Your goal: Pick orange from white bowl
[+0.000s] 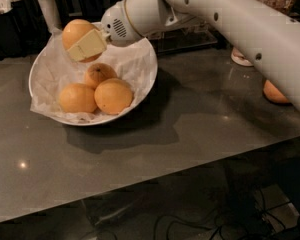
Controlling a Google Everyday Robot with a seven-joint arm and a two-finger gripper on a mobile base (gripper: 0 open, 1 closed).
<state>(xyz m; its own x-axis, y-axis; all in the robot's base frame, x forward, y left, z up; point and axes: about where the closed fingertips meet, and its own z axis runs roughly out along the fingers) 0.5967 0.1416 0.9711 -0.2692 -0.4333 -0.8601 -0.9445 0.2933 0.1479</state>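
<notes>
Now gripper (80,39) fingers (90,45) clamp orange (72,30) abv white bowl (146,86).

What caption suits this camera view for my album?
Gripper shut on the orange above the white bowl; three other oranges inside.

The robot's thick, glossy white tubular arm (230,19), dotted with small dark screw holes, narrowed past a thin gold seam to a rounded white wrist with a slotted round grille (119,28) and ended in the gripper (82,43), its flat pale-yellow finger (91,44) clamped on the large smooth yellow-orange fruit (74,29) above the wide paper-lined white bowl (146,89).
</notes>
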